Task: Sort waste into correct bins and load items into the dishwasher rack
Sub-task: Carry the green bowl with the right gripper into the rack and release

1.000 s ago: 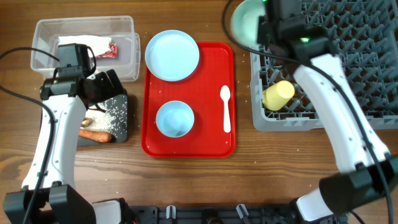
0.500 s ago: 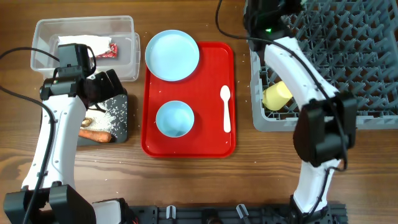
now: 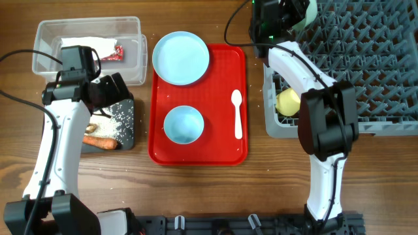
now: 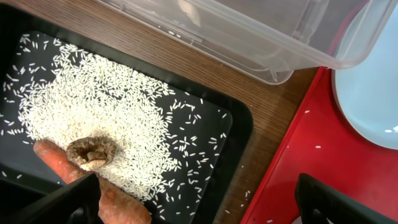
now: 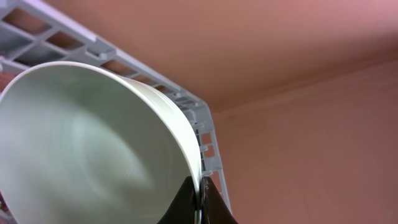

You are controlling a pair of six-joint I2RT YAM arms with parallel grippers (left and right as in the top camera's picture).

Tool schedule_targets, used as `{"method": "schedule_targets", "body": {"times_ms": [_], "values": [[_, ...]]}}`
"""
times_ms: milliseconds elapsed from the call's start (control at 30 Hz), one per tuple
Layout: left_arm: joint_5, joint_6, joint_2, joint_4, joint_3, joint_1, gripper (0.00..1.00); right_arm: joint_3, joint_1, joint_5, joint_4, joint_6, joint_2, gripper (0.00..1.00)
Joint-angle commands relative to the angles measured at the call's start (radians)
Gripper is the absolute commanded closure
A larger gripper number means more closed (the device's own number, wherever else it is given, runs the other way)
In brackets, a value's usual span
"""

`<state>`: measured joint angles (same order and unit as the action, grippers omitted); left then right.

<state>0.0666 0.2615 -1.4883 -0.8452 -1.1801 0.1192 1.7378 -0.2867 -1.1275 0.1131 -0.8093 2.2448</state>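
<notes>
My right gripper [image 3: 295, 12] is shut on the rim of the mint green bowl [image 3: 312, 9], held tilted on edge over the far left corner of the grey dishwasher rack [image 3: 353, 78]. In the right wrist view the jaws [image 5: 200, 194] pinch the bowl's rim [image 5: 93, 143], with the rack's edge [image 5: 186, 102] behind. A yellow cup [image 3: 288, 102] lies in the rack. My left gripper [image 4: 199, 211] is open and empty over the black tray [image 4: 239, 134], which holds rice [image 4: 106, 106], a carrot piece [image 4: 118, 202] and a brown lump [image 4: 93, 151]. The clear tub [image 3: 130, 65] holds the napkin [image 3: 85, 47] and red wrapper [image 3: 117, 52].
The red tray [image 3: 222, 147] carries a light blue plate [image 3: 181, 57] overlapping its far left corner, a light blue bowl [image 3: 183, 124] and a white spoon [image 3: 237, 114]. The tub and black tray lie left of it, the rack right. A few rice grains lie on the wood.
My right gripper has swung the mint bowl from left of the rack to over its far left corner and tipped it on edge. The left arm has not moved.
</notes>
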Motion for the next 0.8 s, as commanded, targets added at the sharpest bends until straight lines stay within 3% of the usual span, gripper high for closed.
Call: {"method": "schedule_targets", "body": {"times_ms": [0,367,433,467,567,667,767], "values": [[0.014,0.012,0.003,0.003,-0.01,0.004,0.0,0.003,0.021,-0.037,0.006,0.0,0.043,0.96],[0.014,0.012,0.003,0.003,-0.01,0.004,0.0,0.003,-0.042,-0.066,-0.002,-0.002,0.055,0.9],[0.014,0.012,0.003,0.003,-0.01,0.004,0.0,0.003,-0.067,-0.089,-0.002,-0.003,0.055,0.7],[0.014,0.012,0.003,0.003,-0.01,0.004,0.0,0.003,-0.081,-0.101,-0.002,-0.003,0.055,0.5],[0.014,0.012,0.003,0.003,-0.01,0.004,0.0,0.003,-0.105,-0.122,-0.002,-0.003,0.055,0.31],[0.014,0.012,0.003,0.003,-0.01,0.004,0.0,0.003,-0.118,-0.145,-0.001,-0.002,0.055,0.02],[0.014,0.012,0.003,0.003,-0.01,0.004,0.0,0.003,-0.12,-0.159,0.006,-0.002,0.055,0.0]]}}
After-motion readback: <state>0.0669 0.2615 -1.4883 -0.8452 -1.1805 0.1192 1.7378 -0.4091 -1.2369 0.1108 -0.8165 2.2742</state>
